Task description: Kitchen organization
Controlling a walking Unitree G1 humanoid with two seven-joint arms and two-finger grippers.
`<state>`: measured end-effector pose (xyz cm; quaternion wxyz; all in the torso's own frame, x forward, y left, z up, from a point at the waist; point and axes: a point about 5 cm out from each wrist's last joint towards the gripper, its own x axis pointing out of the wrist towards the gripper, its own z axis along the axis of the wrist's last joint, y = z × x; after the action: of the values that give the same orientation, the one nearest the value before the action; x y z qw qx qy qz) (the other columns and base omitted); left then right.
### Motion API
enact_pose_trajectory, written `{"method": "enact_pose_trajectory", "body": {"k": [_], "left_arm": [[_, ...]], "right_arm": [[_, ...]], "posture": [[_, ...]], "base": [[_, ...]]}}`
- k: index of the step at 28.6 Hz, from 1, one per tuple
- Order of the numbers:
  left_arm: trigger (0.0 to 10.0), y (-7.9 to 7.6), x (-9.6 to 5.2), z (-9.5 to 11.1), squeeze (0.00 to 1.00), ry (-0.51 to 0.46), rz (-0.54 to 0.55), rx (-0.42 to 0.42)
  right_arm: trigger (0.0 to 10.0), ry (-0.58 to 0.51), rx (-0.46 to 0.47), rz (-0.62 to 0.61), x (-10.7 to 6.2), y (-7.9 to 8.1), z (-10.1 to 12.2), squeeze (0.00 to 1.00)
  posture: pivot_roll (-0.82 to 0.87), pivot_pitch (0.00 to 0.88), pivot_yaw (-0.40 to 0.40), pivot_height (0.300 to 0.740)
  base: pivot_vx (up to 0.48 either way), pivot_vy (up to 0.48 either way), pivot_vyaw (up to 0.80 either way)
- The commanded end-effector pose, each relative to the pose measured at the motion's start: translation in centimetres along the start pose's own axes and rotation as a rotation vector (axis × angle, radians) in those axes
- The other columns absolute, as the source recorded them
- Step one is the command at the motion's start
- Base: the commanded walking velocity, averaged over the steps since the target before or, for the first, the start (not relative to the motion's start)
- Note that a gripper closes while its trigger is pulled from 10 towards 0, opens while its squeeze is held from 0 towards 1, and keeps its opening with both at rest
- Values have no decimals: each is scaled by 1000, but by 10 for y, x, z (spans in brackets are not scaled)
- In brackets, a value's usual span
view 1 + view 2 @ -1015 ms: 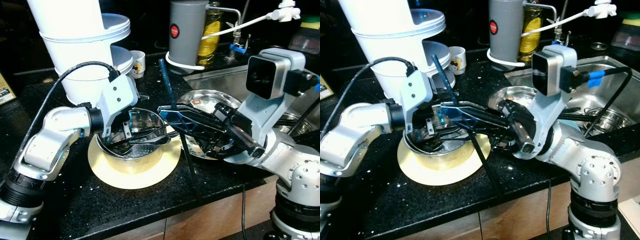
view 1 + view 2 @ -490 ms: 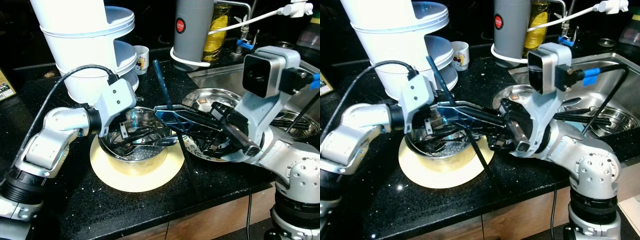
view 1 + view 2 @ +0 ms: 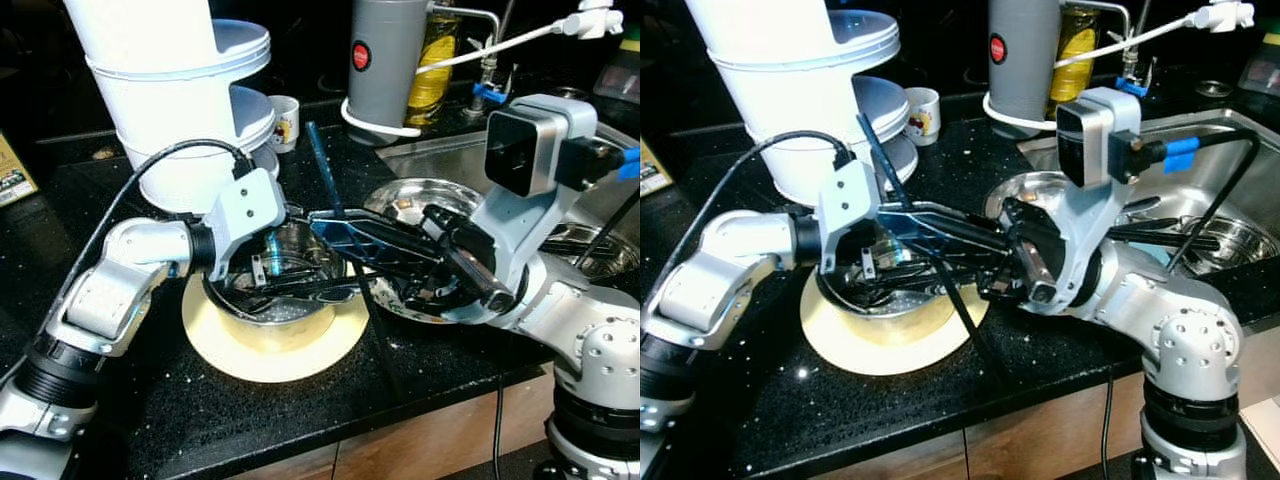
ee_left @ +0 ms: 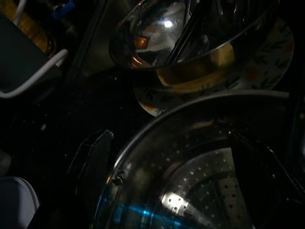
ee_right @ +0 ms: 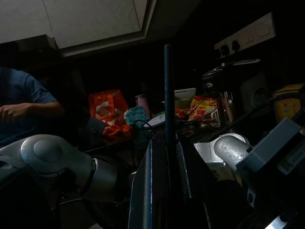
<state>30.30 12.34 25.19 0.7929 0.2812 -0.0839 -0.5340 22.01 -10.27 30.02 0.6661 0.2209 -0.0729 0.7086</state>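
Black speckled bench (image 3: 150, 420) beside a steel sink (image 3: 1230, 150). A perforated steel strainer bowl (image 3: 280, 300) sits on a pale yellow plate (image 3: 275, 350) near the bench's front edge. The left hand (image 3: 262, 275) reaches nearly level over the strainer bowl; its fingers are apart. The right hand (image 3: 340, 232) extends over the bowl's rim from the robot's right, its two long black fingers closed on a dark blue stick-like utensil (image 3: 322, 165), which stands nearly upright and crosses the fingers, its lower end running down past the plate's edge. A second steel bowl (image 3: 420, 200) lies behind the right arm, next to the sink. Behind the strainer stand stacked white tubs (image 3: 170, 90), a small printed cup (image 3: 286, 118), a grey canister (image 3: 385, 60) and a yellow bottle (image 3: 440, 70). In the right wrist view, a person's blue sleeve (image 5: 21, 102) appears in the background.
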Motion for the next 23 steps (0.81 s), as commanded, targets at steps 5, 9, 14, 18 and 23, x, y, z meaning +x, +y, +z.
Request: {"method": "enact_pose_trajectory", "body": {"k": [5,9,14,18,23], "left_arm": [[10000,0,0,6,0,-27,2,-1],[10000,1,0,12,0,-67,4,-27],[10000,-6,-1,18,0,-111,-48,-80],[10000,-9,-1,18,0,-97,-83,-87],[10000,-13,-3,16,0,-67,-109,-91]], "right_arm": [[10000,13,-2,0,2,2,-3,0],[10000,13,0,1,2,2,-3,0],[10000,17,3,1,2,2,-4,0],[10000,19,4,0,2,2,-4,0],[10000,23,6,-4,1,2,-5,0]], "posture": [[6,0,34,740],[7,0,34,740],[5,0,34,740],[5,0,33,740],[5,0,32,740]], "base": [[0,0,0],[0,0,0],[0,0,0],[0,0,0],[0,0,0]]}}
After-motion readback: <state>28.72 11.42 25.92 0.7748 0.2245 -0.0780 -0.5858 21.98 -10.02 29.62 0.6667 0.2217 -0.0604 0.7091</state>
